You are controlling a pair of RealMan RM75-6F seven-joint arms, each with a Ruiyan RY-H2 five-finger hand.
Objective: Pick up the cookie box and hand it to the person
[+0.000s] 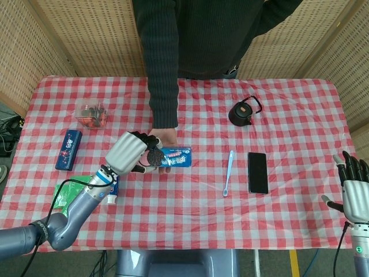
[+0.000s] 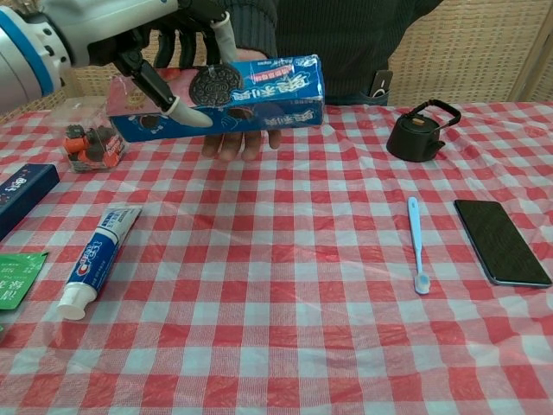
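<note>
Left hand (image 1: 129, 152) fingers grip the cookie box (image 2: 226, 95), held level above the surface over the person's open palm (image 2: 239, 143). Right hand (image 1: 356, 191) empty, fingers spread, near right edge.

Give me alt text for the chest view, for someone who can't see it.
The robot's left hand holds a blue cookie box over a person's open palm above a red checked table. Toothpaste, a toothbrush, a phone and a small black kettle lie around.

Woven wicker screens (image 1: 86, 34) behind checkered table (image 1: 288, 115)
</note>
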